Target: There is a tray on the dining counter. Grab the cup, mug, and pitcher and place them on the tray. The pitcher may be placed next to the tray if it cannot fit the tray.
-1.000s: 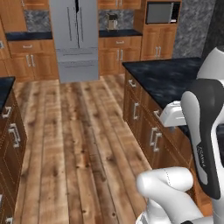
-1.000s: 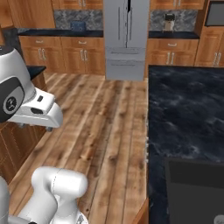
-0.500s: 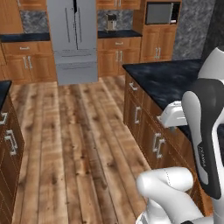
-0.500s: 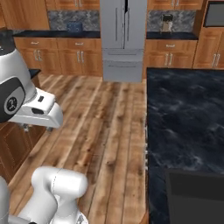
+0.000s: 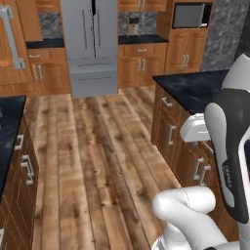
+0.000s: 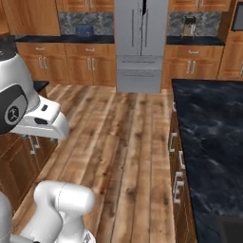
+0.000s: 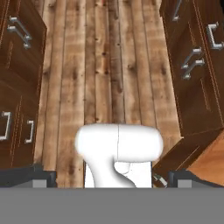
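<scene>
My gripper (image 7: 109,177) points down at the wooden floor in the hand view. Its dark fingertips (image 7: 30,175) stand far apart at the bottom corners, open, with nothing held between them. The dining counter (image 6: 209,133), black marbled stone over brown drawers, runs along the right of the right base view. In the left base view the dining counter (image 5: 195,85) lies beyond my arm. The tray, the cup, the mug and the pitcher are out of view.
A wide plank floor (image 5: 102,146) runs ahead to a steel fridge (image 6: 142,42) set among wooden cabinets. A second dark-topped cabinet run (image 5: 10,127) borders the floor on the left. A microwave (image 5: 193,14) and a coffee machine (image 6: 189,26) sit at the back wall.
Both base views have shifted a little, so the base is driving. The fridge looks slightly nearer and the counter sits farther to the right. My arm holds its pose and the gripper stays open.
</scene>
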